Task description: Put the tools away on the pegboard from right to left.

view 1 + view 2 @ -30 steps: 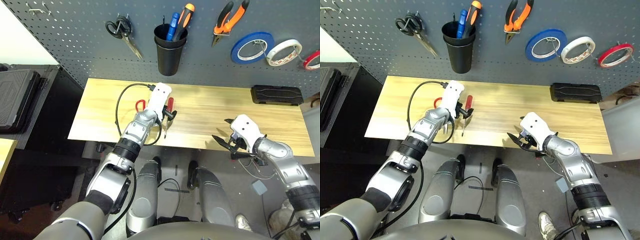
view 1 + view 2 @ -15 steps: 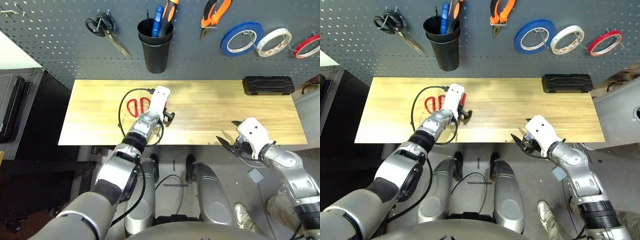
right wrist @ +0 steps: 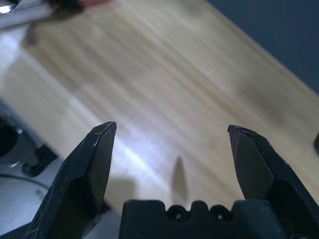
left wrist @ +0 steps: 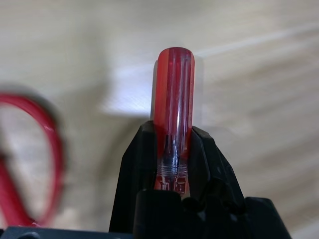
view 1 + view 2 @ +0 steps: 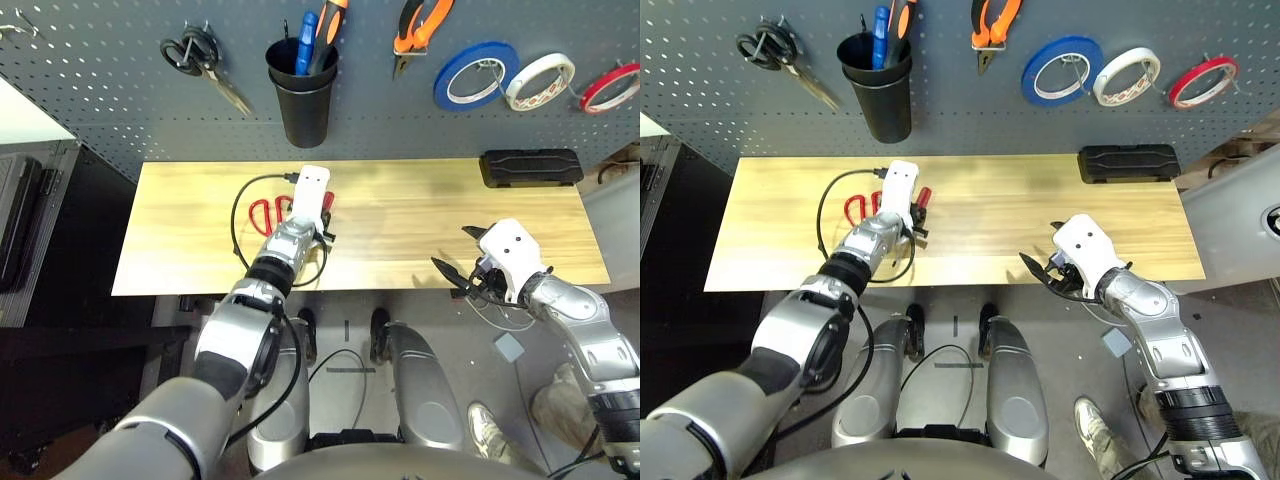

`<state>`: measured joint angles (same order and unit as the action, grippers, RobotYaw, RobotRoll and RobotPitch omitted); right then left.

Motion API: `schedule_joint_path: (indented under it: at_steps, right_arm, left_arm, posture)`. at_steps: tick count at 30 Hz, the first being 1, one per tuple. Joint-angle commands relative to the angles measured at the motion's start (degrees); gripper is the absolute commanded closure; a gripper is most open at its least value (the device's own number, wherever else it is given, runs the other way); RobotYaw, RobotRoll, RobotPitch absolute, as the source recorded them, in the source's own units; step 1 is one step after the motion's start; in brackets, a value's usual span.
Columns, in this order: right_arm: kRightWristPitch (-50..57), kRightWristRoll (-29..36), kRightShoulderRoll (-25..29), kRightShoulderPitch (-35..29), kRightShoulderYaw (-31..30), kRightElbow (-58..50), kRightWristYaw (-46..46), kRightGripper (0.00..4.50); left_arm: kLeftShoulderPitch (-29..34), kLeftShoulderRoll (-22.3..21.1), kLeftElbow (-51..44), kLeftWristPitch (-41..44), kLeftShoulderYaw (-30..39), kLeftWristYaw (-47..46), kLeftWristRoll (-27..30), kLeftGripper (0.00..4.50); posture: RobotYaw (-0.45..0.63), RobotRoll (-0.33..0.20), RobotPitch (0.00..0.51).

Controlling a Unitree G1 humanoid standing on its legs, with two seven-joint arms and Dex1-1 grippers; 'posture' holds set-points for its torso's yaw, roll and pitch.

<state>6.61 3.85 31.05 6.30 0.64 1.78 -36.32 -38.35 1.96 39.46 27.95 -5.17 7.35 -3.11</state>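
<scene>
Pegboard [image 5: 120, 90], dark grey and perforated, stands behind a pale wooden table [image 5: 420, 215]; no brand, label or writing can be read on anything. On the board, from the robot's left to right: black scissors [image 5: 200, 58] on a hook, a black cup [image 5: 300, 90] holding a blue-handled and an orange-handled tool, orange-and-black pliers [image 5: 418, 28], a blue tape roll [image 5: 476, 74], a white tape roll [image 5: 540, 81] and a thin red tape ring [image 5: 609, 88]. A flat black case [image 5: 530, 167] lies on the table near its far right corner. Left gripper [image 4: 172, 149], over the table's left-centre, has its two black fingers [image 4: 134, 169] closed on the clear red handle of the screwdriver [image 4: 173, 99], the handle end standing out past the fingertips. Red scissors [image 5: 268, 213] lie flat on the table just beside that gripper, on its left. Right gripper [image 3: 172, 144] hangs at the table's near edge, right of centre, fingers spread wide with nothing between them.
</scene>
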Motion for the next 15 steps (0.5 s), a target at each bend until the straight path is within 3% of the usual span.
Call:
schedule_joint_path:
  at_steps: [1, 8, 15]
  right_arm:
    - [-2.29, -0.17, -0.06, 0.83, -0.76, 4.18, -1.09, 0.00]
    - [-7.43, -0.05, -1.10, 5.93, -1.69, 11.90, -2.79, 0.00]
    - [-13.35, 5.37, -3.58, 10.03, 0.71, 16.61, -6.35, 0.00]
  left_arm:
    - [7.23, -0.27, -12.03, 5.82, -1.81, 0.02, -0.50, 3.58]
    - [17.74, -2.27, -33.34, 9.26, -2.01, 0.16, 0.26, 3.58]
    - [23.81, -2.94, -48.05, 9.27, -0.61, 0.39, 2.34, 3.58]
  posture:
    - [0.12, 0.000, 0.374]
    - [0.19, 0.000, 0.361]
    - [0.24, 0.000, 0.333]
